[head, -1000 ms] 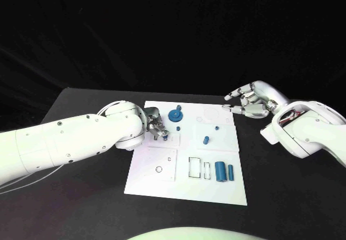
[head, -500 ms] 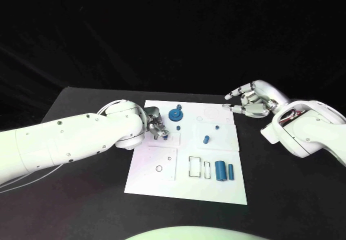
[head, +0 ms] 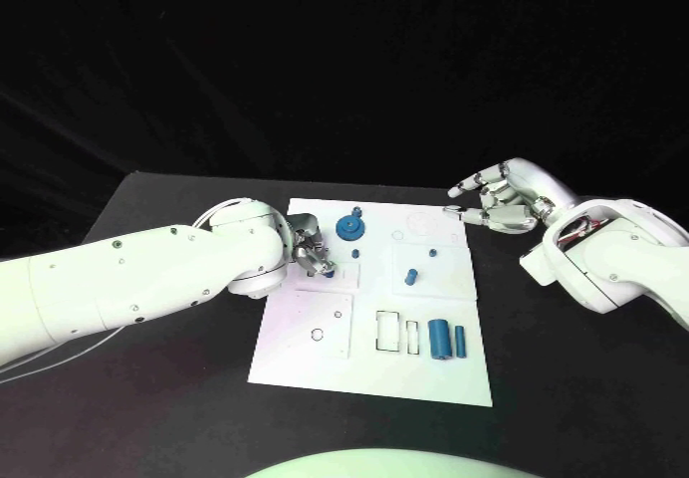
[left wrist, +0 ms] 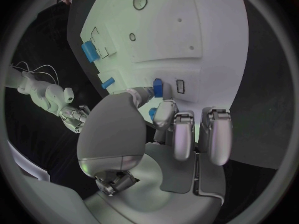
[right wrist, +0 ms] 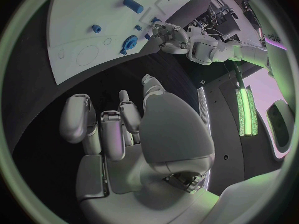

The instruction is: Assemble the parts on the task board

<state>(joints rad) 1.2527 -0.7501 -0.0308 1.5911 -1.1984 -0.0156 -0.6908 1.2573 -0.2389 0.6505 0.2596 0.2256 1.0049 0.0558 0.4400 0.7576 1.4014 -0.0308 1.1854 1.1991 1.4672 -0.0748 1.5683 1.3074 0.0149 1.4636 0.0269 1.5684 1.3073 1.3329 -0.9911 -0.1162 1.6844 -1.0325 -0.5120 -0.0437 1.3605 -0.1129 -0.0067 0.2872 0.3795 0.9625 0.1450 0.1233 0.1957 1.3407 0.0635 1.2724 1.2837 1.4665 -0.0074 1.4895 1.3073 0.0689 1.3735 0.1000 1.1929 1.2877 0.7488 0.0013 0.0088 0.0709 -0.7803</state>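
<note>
The white task board [head: 309, 363] lies in the middle of the black table. My left hand [head: 306, 251] is over the board's left side, and its thumb and a finger pinch a small blue part [left wrist: 157, 88] just above the board [left wrist: 206, 30], beside a small rectangular slot [left wrist: 180, 86]. On the board I see a blue gear [head: 347, 231], a blue peg [head: 411, 278] and two blue cylinders [head: 448, 342]. My right hand [head: 496, 204] hovers off the board's far right corner, fingers loosely bent and apart, holding nothing.
Black tabletop surrounds the board on all sides. A rectangular outline [head: 387, 334] and a round hole [head: 316, 338] mark the board's near half. My left arm [head: 129, 284] stretches across the table's left side.
</note>
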